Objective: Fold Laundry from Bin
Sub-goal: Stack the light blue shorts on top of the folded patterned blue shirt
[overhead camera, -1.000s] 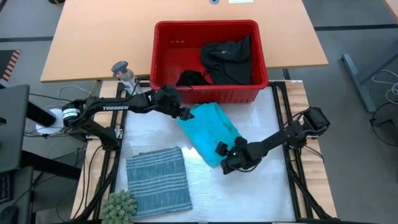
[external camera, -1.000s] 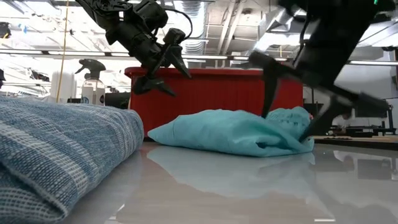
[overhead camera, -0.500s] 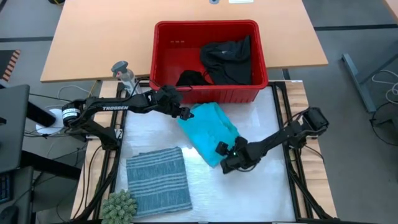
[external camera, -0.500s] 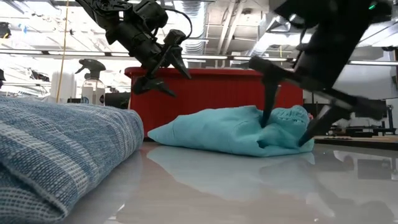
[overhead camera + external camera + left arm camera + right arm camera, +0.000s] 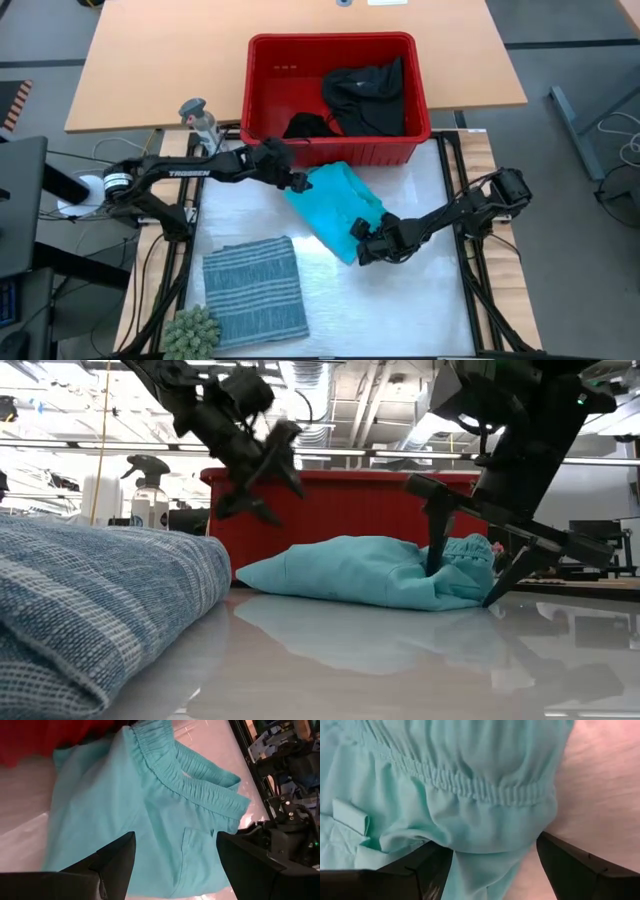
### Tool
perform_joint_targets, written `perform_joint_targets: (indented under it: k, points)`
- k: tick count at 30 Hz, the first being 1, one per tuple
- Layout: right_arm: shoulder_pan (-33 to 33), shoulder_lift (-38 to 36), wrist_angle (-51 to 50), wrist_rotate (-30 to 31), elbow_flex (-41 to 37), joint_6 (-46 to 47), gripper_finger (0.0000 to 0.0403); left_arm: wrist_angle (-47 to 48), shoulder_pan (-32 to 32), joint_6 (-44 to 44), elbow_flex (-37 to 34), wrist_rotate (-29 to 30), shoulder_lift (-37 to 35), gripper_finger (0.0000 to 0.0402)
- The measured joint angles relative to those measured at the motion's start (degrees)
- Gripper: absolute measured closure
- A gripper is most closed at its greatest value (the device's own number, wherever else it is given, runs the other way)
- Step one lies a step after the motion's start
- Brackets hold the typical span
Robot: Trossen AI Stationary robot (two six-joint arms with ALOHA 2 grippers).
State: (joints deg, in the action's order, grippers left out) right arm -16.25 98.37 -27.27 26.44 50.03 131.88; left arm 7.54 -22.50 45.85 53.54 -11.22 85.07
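A bright turquoise garment (image 5: 335, 208) lies crumpled on the white table cover in front of the red bin (image 5: 262, 90). Its elastic waistband (image 5: 470, 787) faces my right gripper. Black laundry (image 5: 365, 95) lies inside the bin. A folded blue-grey striped garment (image 5: 255, 290) rests flat at the near left. My left gripper (image 5: 298, 183) hovers open above the turquoise garment's far left end, touching nothing. My right gripper (image 5: 362, 248) is open and low at the garment's near right end, with cloth between its fingers. My right gripper straddles the turquoise garment's waistband end (image 5: 485, 840) with its fingers open. It comes slanting down from the table's right. One fingertip (image 5: 436, 560) digs into the cloth, and the other (image 5: 500, 585) stands at the cloth's edge near the table. The garment lies slack on the table.
A grey spray bottle (image 5: 200, 120) stands left of the bin. A green spiky plant-like thing (image 5: 190, 328) sits at the near left corner. A wooden table (image 5: 150, 60) lies behind the bin. The white cover (image 5: 420, 310) is bare at the near right.
My right gripper has moved toward the table's far side and down, onto the turquoise garment's near right end. The cloth now lies between its open fingers and bunches slightly there. The rest of the garment has stayed in place.
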Motion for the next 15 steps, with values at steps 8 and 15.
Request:
perform_joint_targets:
  k: [8,15]
  points:
    - [-1.5,0.15,0.16,-1.69,-0.34,-5.57,0.0088,-4.81,-1.53,-0.95,-0.08,-3.13,10.45,0.0136]
    - [-4.69,0.26,-0.7,-1.38,-0.43,-5.97,0.0088,-5.25,-4.09,-1.1,-0.08,-3.14,14.85,0.0136]
